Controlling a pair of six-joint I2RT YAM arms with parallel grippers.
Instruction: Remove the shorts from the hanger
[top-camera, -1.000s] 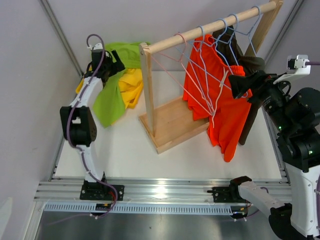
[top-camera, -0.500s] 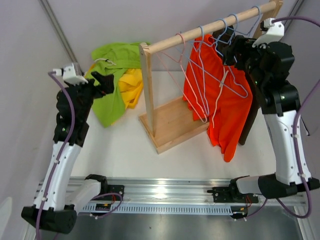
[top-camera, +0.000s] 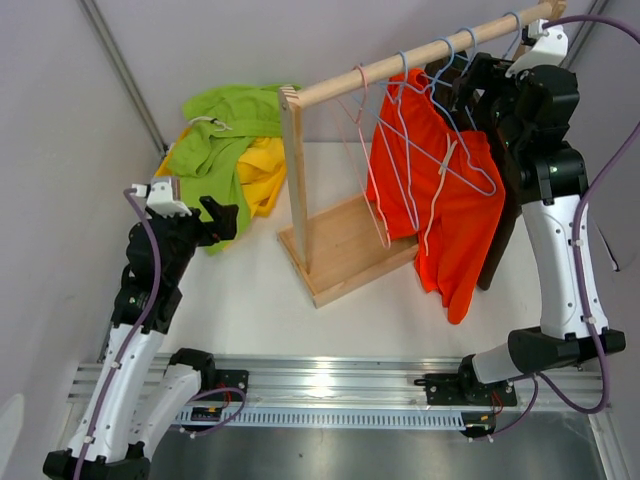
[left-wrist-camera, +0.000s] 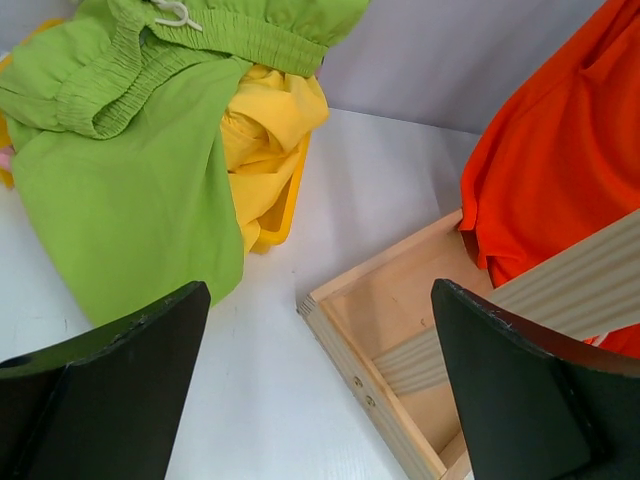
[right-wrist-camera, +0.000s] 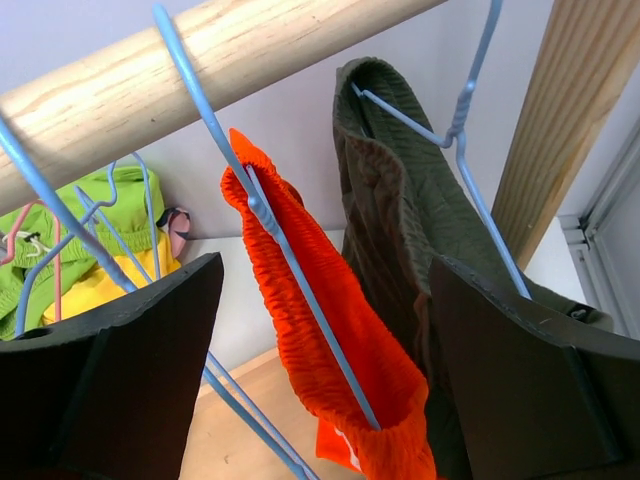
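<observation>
Far left, back of worktop (top-camera: 260, 300): lime green shorts (top-camera: 220, 140) are heaped loose, off any hanger, with their elastic waist and white drawstring turned up. Yellow shorts (top-camera: 262, 170) are tucked under and beside them on the right, touching.

Left end effector (top-camera: 215, 222) is held well above the worktop, just in front of that heap. It is released: the jaws are spread wide and nothing is gripped between them. In the wrist view the green cloth is seen past its left finger and the rack's wooden base (left-wrist-camera: 385, 330) past its right.

Centre: the wooden rack is stood on the worktop, its rail (top-camera: 420, 52) carried by an upright post (top-camera: 294, 170). Several bare wire hangers (top-camera: 360, 130) are hung on the rail.

Right of these: orange shorts (top-camera: 450, 210) are hung from a blue hanger on the rail. Dark olive-brown shorts (top-camera: 500, 200) are hung just behind, on another blue hanger.

Right end effector (top-camera: 462, 95) is raised to rail height. It is released, with its jaws set wide either side of the orange waistband; no contact can be made out.
</observation>
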